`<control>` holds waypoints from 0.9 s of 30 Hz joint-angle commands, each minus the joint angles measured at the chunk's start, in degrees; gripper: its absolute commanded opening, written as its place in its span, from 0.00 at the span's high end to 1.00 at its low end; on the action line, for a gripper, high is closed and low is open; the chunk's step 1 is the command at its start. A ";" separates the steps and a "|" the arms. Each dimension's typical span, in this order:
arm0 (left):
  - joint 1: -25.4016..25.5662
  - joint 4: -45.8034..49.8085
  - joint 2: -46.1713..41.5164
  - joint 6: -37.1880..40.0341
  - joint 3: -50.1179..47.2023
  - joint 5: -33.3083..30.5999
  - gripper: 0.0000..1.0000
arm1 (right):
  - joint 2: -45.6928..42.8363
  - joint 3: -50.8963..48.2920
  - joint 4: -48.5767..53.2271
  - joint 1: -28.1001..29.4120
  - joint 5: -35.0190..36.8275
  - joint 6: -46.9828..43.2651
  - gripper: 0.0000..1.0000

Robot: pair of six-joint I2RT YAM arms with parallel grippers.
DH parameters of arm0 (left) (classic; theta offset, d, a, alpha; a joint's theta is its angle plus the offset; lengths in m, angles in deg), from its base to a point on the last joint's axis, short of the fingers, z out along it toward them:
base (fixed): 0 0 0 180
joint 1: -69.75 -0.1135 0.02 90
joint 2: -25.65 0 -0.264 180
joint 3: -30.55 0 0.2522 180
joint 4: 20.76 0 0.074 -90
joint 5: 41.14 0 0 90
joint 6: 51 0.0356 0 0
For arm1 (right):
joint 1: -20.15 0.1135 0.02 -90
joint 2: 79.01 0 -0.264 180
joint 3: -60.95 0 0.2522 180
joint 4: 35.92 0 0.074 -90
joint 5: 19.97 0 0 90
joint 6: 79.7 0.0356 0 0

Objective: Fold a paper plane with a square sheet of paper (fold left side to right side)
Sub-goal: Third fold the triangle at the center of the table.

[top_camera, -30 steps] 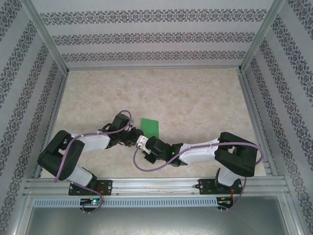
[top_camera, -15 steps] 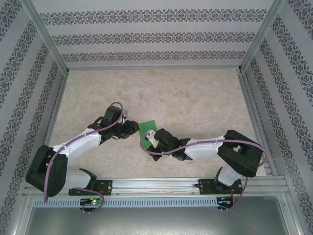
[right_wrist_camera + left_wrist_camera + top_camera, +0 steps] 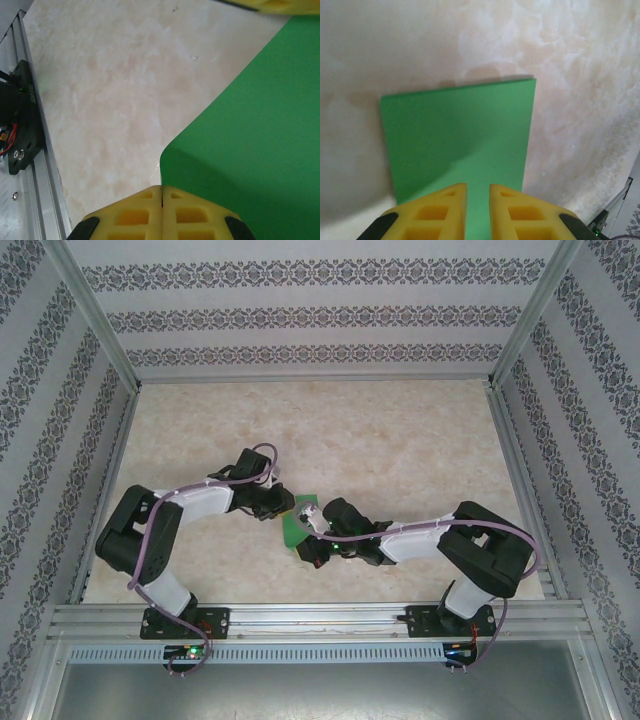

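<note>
Green paper on table, right tool pinching it, left tool over it

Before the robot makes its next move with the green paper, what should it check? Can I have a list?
1. The square sheet of paper is on the table, where both arms reach it: ok.
2. Paper lying flat: cannot tell; it looks flat in the left wrist view, but its edge curves by the right fingers.
3. The right fingers shut: ok, pressed together.
4. The right fingers pinching the paper: cannot tell; its edge just reaches their seam.
5. The left fingers over the paper: ok, a narrow gap with green showing.
6. The left fingers gripping it: cannot tell.
</note>
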 commanded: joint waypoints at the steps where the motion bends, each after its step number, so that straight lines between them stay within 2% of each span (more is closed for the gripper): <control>1: 0.58 -0.91 2.55 2.84 2.19 0.10 0.84 | 0.81 -0.96 -3.17 -0.78 -2.47 2.05 1.00; 9: 1.75 0.26 6.39 4.32 3.48 -2.25 0.88 | 0.72 -1.28 -3.57 -1.36 -3.65 3.69 1.00; 27: 4.00 2.08 7.44 4.59 0.38 -6.34 0.90 | -0.19 -1.83 -1.73 -6.12 -2.55 7.45 1.00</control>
